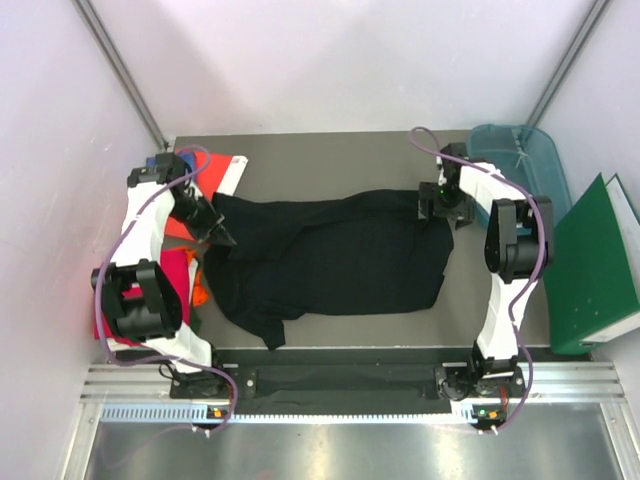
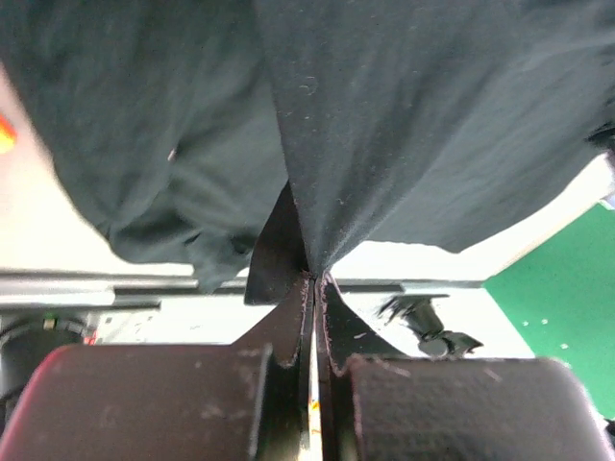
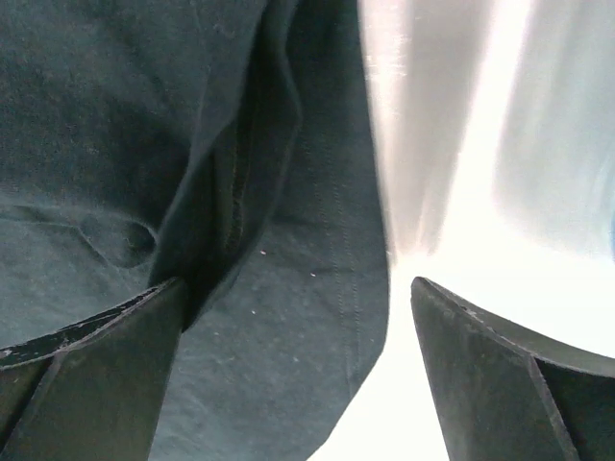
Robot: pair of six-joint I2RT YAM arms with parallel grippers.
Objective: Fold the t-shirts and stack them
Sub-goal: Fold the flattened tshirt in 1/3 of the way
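One large black cloth t-shirt (image 1: 330, 255) lay spread across the middle of the grey table (image 1: 320, 155). My left gripper (image 2: 315, 280) was clenched on its left edge. My right gripper (image 3: 298, 288) hung released, jaws wide, over its right edge. One crimson-pink cloth shirt (image 1: 176, 268) lay under my left arm.

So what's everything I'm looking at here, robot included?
black t-shirt: one, black, spread rumpled across the table's middle.
pink shirt: one, crimson-pink, left side, partly under the left arm.
red sheet: one, red and white, far left corner.
blue item: one, blue, by the red sheet, mostly behind the left arm.
orange scrap: one, orange, beside the pink shirt; unidentifiable.
bin: one, teal, far right corner.
binder: one, green, right of the table.
table: one, grey-brown, under it all.
left end effector: one, black, shut on the black t-shirt's left edge.
right end effector: one, black, open at the shirt's right edge.
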